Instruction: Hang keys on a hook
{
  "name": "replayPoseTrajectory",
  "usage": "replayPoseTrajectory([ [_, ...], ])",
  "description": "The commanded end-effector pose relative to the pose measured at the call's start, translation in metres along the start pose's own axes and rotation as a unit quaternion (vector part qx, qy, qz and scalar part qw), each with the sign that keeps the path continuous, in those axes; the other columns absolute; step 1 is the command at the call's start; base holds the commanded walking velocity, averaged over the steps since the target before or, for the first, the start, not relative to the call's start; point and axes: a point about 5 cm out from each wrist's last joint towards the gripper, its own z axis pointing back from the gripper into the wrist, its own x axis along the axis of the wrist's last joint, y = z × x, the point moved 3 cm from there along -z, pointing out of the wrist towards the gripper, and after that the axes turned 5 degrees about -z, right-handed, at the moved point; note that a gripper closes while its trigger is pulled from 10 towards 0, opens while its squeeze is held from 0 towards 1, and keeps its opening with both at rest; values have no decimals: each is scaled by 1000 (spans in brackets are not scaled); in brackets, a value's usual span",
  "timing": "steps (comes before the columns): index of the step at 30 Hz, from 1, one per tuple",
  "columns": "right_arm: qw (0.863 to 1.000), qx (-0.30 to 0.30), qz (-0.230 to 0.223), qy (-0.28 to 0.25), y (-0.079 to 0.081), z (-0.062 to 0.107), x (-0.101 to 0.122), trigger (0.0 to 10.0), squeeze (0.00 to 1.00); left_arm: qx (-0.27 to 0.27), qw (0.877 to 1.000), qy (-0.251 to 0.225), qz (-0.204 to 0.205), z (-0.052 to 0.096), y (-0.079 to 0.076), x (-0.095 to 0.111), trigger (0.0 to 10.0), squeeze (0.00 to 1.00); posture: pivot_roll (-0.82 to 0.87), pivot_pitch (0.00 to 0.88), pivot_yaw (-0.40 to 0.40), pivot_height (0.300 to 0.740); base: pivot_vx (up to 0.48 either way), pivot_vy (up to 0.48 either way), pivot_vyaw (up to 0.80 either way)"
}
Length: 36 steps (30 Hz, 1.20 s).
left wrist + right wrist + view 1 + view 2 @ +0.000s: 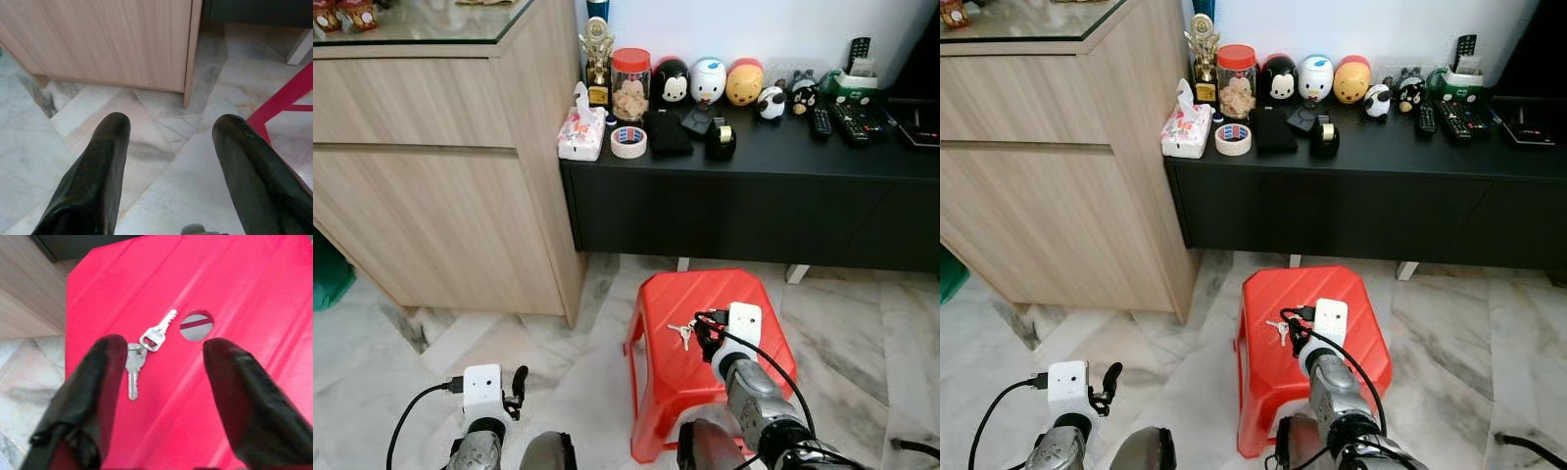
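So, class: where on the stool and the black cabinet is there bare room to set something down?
The stool top is bare right of the hole, beyond the keys and the right gripper. The black cabinet has a free strip along its front edge, right of the tape roll. Its back is crowded with figurines and remotes.

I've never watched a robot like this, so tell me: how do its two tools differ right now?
The right tool is reached out over the red stool, its fingers open on either side of the keys. The left tool hangs lower, above bare marble floor by the wooden cabinet, with nothing between its fingers. Both are open, each with two long black fingers and holding nothing.
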Motion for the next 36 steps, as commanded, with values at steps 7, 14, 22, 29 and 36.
replayPoseTrajectory([
  [7, 1000, 24, 4, 10, 8, -4, 11, 10000, 0, -5, 997, -70, 12, -3, -7, 28, 10000, 0, 84, 176, -44, 621, 0, 0, 0],
  [14, 989, 49, 124, 60, 15, -5, 4, 10000, 0, -11, 995, -97, 16, 1, -12, 40, 10000, 0, 100, 200, -51, 621, 0, 0, 0],
  [22, 990, 79, 91, 70, 17, -6, 10, 10000, 0, -11, 995, -94, 18, 8, -13, 37, 10000, 0, 110, 210, -51, 621, 0, 0, 0],
  [29, 982, 123, 119, 82, 29, -5, 7, 10000, 0, -9, 995, -95, 16, 12, -12, 38, 10000, 0, 141, 220, -55, 621, 0, 0, 0],
  [36, 979, 154, 88, 96, 37, -3, 5, 10000, 0, -5, 995, -102, 6, 20, -6, 43, 10000, 0, 189, 242, -50, 621, 0, 0, 0],
])
